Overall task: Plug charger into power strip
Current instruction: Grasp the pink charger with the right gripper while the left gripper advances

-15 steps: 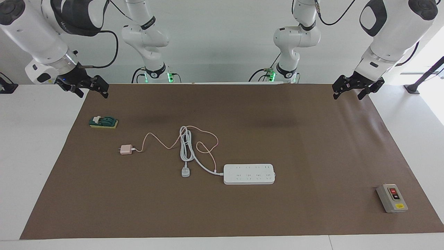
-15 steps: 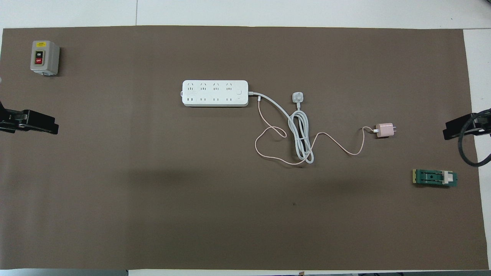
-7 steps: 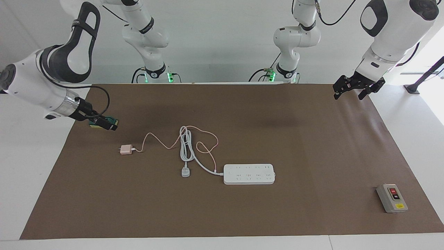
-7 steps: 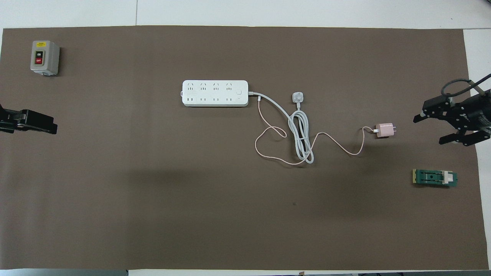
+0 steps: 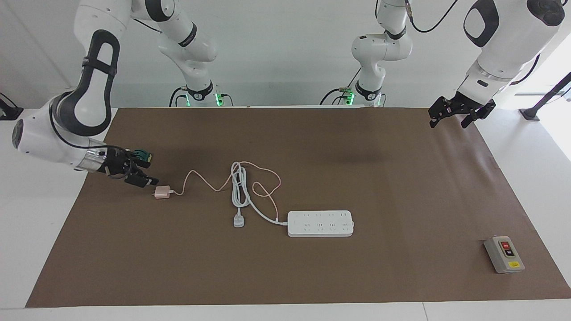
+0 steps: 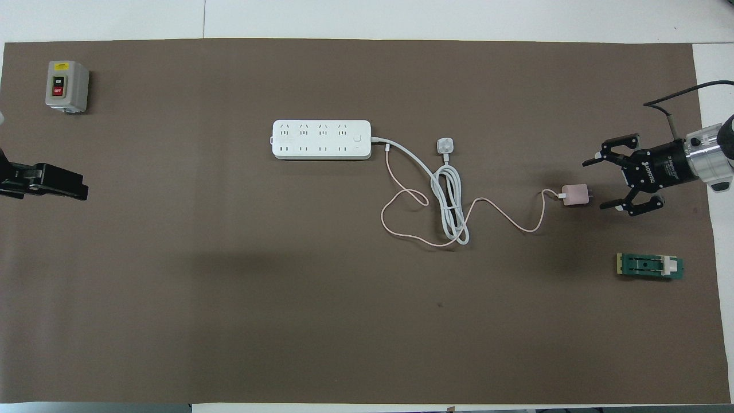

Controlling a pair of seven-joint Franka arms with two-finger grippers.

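Observation:
The charger (image 5: 162, 192) (image 6: 575, 195), a small pale-pink cube, lies flat on the brown mat with its prongs pointing toward the right arm's end of the table. Its thin pink cable (image 6: 499, 213) loops away toward the power strip (image 5: 320, 223) (image 6: 321, 139), a flat white bar near the mat's middle. My right gripper (image 5: 149, 174) (image 6: 595, 184) hangs low and open just off the charger's pronged end, with nothing between its fingers. My left gripper (image 5: 447, 122) (image 6: 80, 191) waits open over the mat's edge at the left arm's end.
The strip's thick white cord lies coiled beside it and ends in a white three-pin plug (image 5: 239, 221) (image 6: 445, 144). A green block (image 6: 650, 267) lies nearer to the robots than the charger. A grey box with red and black buttons (image 5: 504, 254) (image 6: 66, 86) stands at the left arm's end.
My right arm has swung down from over the mat's corner and come in low beside the charger. The left arm has stayed put.

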